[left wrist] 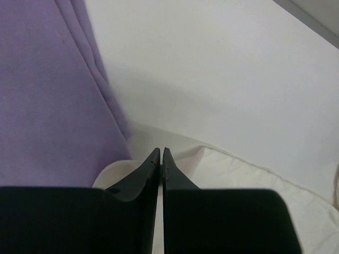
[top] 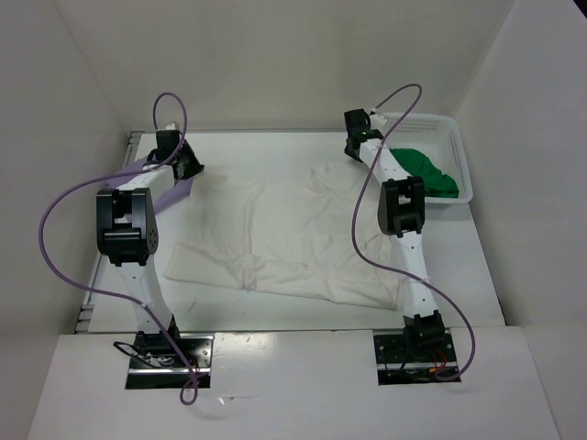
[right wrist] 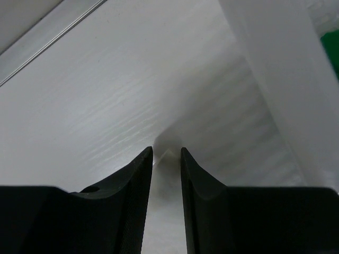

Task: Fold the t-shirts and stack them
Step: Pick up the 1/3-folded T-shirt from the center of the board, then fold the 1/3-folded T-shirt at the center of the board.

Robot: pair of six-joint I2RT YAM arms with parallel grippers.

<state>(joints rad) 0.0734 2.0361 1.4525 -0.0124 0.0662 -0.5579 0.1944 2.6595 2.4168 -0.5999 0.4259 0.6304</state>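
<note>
White shirt [top: 284, 234] is what we see spread flat in the middle of the table [top: 275, 151], with soft wrinkles. Its long axis runs left to right, and the near edge slants nearer toward the right. One sleeve reaches out at the far right corner. We cannot make out which way the collar points.

At the shirt's far left corner sits the left pincer [left wrist: 161, 153], fingers pressed together with only a slit between them. In its wrist view the tips lie over the white cloth's edge; we cannot tell whether any cloth is caught in them.

Just left of it lies the purple shirt [left wrist: 47, 95], partly under the left arm, with its folded edge running away toward the back wall.

The right pincer [right wrist: 166, 151] hangs low over the table beyond the far right sleeve, fingers partly apart. A small white tip of cloth shows at the gap between them; we cannot tell whether they touch it.

To its right stands the basket [top: 461, 147], in the far right corner, with the green shirt [top: 424, 170] bunched inside.
</note>
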